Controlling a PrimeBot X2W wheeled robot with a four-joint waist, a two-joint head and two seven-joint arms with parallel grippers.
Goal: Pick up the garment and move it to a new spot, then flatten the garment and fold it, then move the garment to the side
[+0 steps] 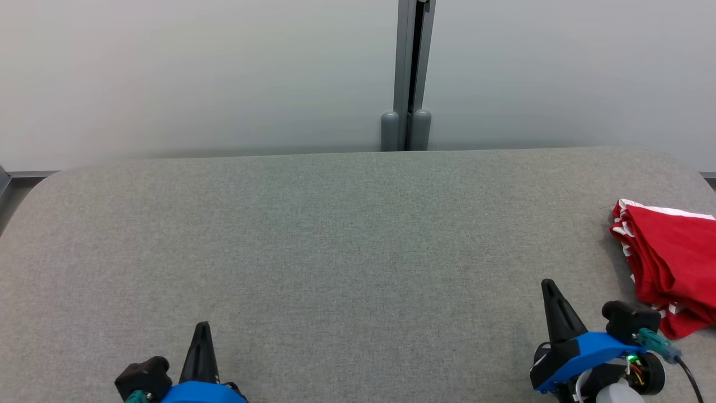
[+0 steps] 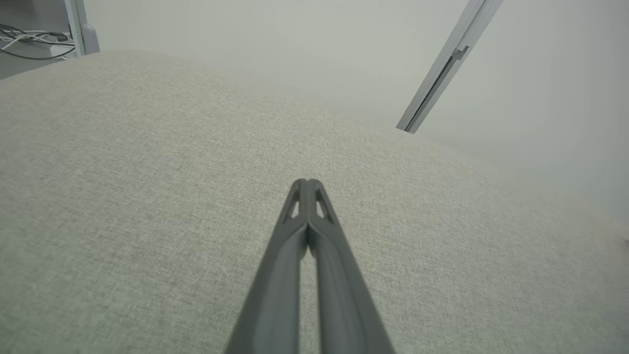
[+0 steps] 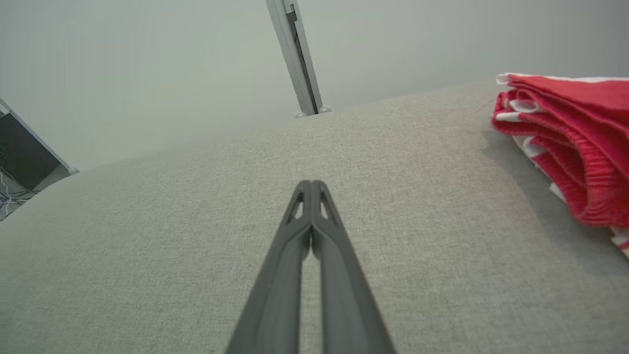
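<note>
Nearest, at the lower left of the head view, the dark, long-fingered left gripper (image 1: 202, 331) is held above the cloth surface, its jaws pressed together with nothing between them. At the lower right, the dark right gripper (image 1: 551, 291) on its blue mount is held likewise, closed tip to tip on nothing. Just beside and beyond it, at the right edge of the surface, the red knitted garment with white trim (image 1: 671, 257) is laid in a folded stack of several layers. Ribbed red hems and white-striped edges are shown along its left side, and its right part is cut off by the frame. The tips of both grippers are set apart from it. Everything is carried by a broad grey woven-fabric table top (image 1: 335, 235) with rounded corners. Behind it a pale grey panelled wall (image 1: 196, 73) is seen, divided by an upright grey metal post (image 1: 411, 67). In the left wrist view, loose cables (image 2: 29, 42) are seen beyond the table's far corner
</note>
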